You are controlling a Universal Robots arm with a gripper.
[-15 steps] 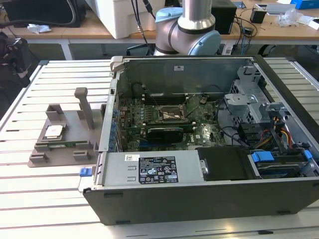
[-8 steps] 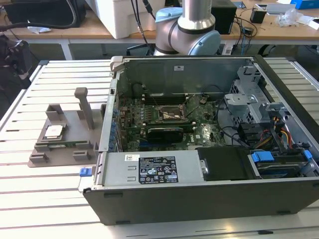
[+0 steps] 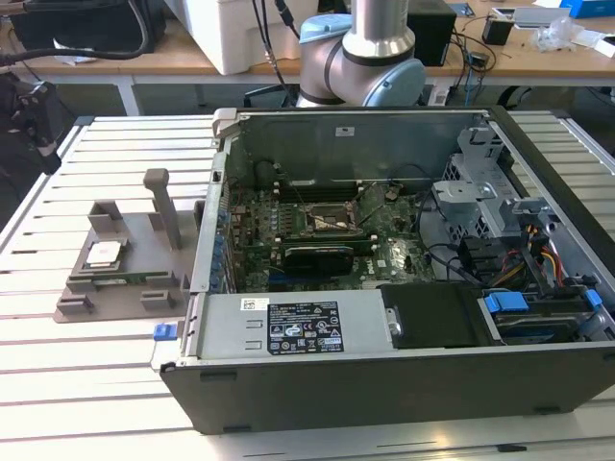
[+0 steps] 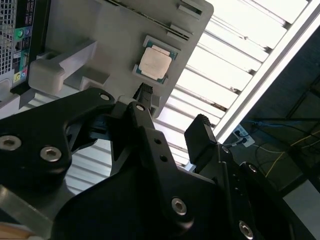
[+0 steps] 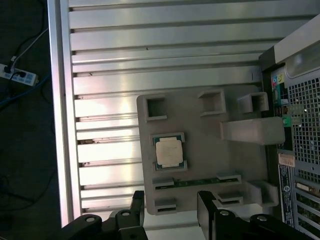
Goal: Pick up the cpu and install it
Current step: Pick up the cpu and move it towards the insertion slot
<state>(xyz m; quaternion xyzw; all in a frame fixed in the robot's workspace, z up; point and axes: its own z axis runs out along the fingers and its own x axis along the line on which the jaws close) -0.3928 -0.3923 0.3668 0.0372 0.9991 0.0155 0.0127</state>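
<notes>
Your claw hangs open over the slatted desk, with its fingers spread and holding nothing. Close by, the cpu lies flat in a pocket of the grey holder tray, which sits beside the open computer case.

arm: upright joint beyond the grey holder, toward the exterior view's right | gripper: above the holder, clear of it | fingers: spread apart, nothing between

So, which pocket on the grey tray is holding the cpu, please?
The cpu sits in the corner-framed pocket beside the memory stick; the other square pockets are empty.
</notes>
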